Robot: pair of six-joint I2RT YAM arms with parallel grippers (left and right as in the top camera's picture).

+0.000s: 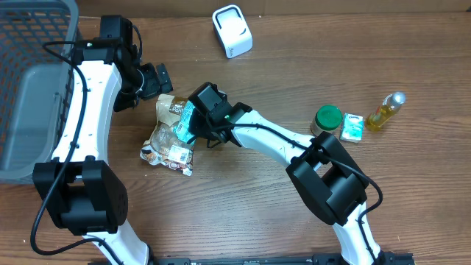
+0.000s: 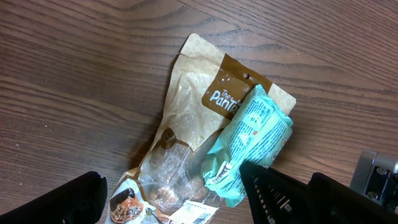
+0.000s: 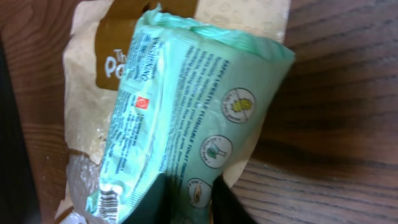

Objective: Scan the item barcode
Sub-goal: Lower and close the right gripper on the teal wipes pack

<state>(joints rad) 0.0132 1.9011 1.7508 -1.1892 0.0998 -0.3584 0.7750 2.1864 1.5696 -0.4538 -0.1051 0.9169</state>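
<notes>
A mint-green packet (image 1: pixel 185 121) (image 2: pixel 252 140) (image 3: pixel 193 106) lies tilted on top of a brown-and-clear snack bag (image 1: pixel 168 134) (image 2: pixel 186 118) (image 3: pixel 93 93). My right gripper (image 1: pixel 194 125) (image 3: pixel 196 202) is shut on the packet's lower end, one dark finger on each side. A barcode (image 3: pixel 109 202) shows on the packet near that end. The bag carries its own white barcode label (image 1: pixel 179 153) (image 2: pixel 199 214). My left gripper (image 1: pixel 151 79) (image 2: pixel 180 208) hangs open just behind the bag, holding nothing. A white scanner (image 1: pixel 232 31) stands at the back of the table.
A grey basket (image 1: pixel 29 88) fills the far left. At the right stand a green-lidded jar (image 1: pixel 327 119), a small green box (image 1: pixel 352 127) and a yellow bottle (image 1: pixel 386 110). The two arms are close together over the bag.
</notes>
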